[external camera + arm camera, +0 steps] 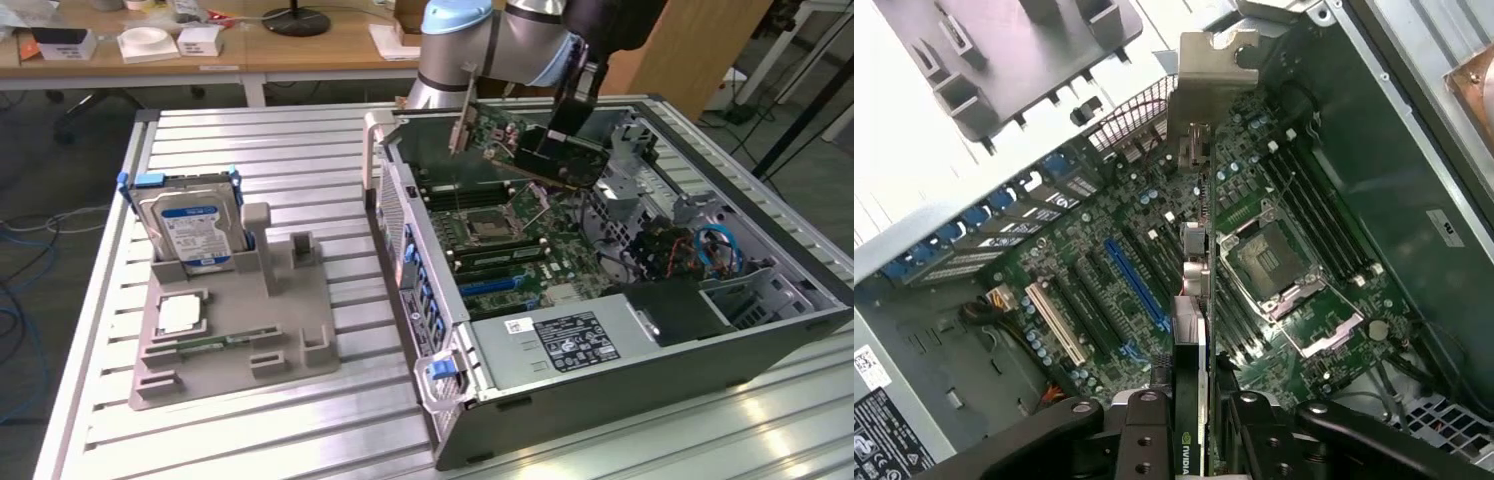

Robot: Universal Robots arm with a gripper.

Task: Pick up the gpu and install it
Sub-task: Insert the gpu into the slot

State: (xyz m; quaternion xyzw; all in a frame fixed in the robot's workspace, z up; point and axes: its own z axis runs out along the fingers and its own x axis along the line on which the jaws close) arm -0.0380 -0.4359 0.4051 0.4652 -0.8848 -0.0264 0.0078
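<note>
The gpu (534,143) is a dark green-black card with a silver bracket (462,112) at one end. It hangs tilted over the open computer case (627,340), above the motherboard (501,240). My gripper (577,95) is shut on the card's upper edge. In the wrist view the gpu (1194,300) appears edge-on, its bracket (1204,85) at the far end, clamped between the black fingers (1139,425) of my gripper (1191,435). The card is above the board and apart from it. The blue expansion slot (1137,285) and the white slot (1054,322) lie to one side of it.
A grey fixture (234,330) on the slatted aluminium table (307,150) holds an upright hard drive (187,225), a processor (180,313) and a memory stick (214,343). Inside the case are the processor socket (1269,260), memory slots (1309,205) and blue cables (721,250).
</note>
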